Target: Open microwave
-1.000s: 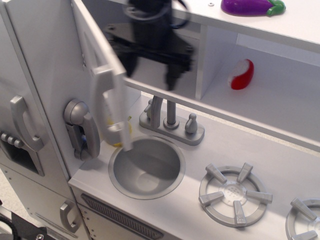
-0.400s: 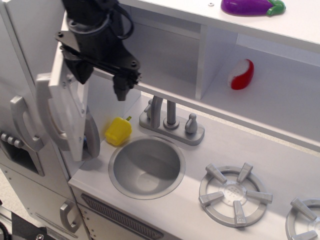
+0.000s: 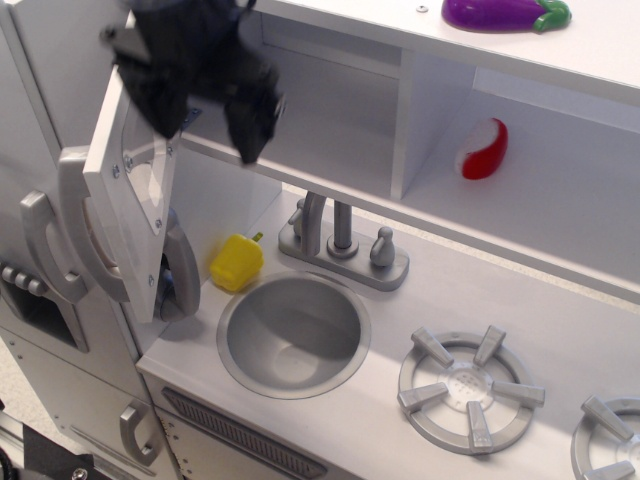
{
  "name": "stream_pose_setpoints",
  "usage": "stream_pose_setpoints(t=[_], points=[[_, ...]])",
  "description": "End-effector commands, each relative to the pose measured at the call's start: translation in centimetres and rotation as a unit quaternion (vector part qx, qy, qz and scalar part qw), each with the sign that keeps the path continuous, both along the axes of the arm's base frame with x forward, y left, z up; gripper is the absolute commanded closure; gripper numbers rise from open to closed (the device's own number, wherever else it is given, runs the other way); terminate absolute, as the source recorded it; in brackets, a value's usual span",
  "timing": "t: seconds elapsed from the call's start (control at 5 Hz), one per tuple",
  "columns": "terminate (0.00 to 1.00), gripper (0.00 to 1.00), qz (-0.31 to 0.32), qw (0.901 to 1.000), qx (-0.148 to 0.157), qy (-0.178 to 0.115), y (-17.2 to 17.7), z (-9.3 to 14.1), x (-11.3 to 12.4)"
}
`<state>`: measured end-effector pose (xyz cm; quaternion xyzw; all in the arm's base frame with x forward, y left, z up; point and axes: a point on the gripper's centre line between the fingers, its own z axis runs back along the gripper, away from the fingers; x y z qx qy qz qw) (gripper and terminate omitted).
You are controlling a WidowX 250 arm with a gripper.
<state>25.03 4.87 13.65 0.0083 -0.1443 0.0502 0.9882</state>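
Observation:
The microwave is the light grey compartment point(image 3: 320, 110) under the top shelf. Its door point(image 3: 135, 190) is swung wide open to the left, with the rounded window facing me edge-on and the tall silver handle point(image 3: 82, 225) on its outer side. My black gripper point(image 3: 205, 125) hangs blurred just above and right of the door's top edge, at the mouth of the compartment. Its two fingers point(image 3: 245, 130) stand apart and hold nothing. It does not touch the handle.
A yellow toy pepper point(image 3: 236, 262) lies by the round sink point(image 3: 293, 335). A faucet point(image 3: 343, 240) stands behind it. Stove burners point(image 3: 470, 385) are at the right. A red-white toy point(image 3: 484, 148) sits in the right compartment, an eggplant point(image 3: 505, 13) on the top shelf. A phone handset point(image 3: 180, 275) is partly hidden behind the door.
The microwave door has swung from partly open to wide open at the left. My gripper moved left with it, then rose slightly off the door.

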Motion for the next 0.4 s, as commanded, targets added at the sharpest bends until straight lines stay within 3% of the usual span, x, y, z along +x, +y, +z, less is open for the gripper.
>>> stream_pose_setpoints(t=[0.0,0.2], points=[[0.00,0.00,0.016,0.9997,-0.004,-0.016,0.96,3.00,0.79],[1.00,0.00,0.016,0.9997,-0.004,-0.016,0.96,3.00,0.79]])
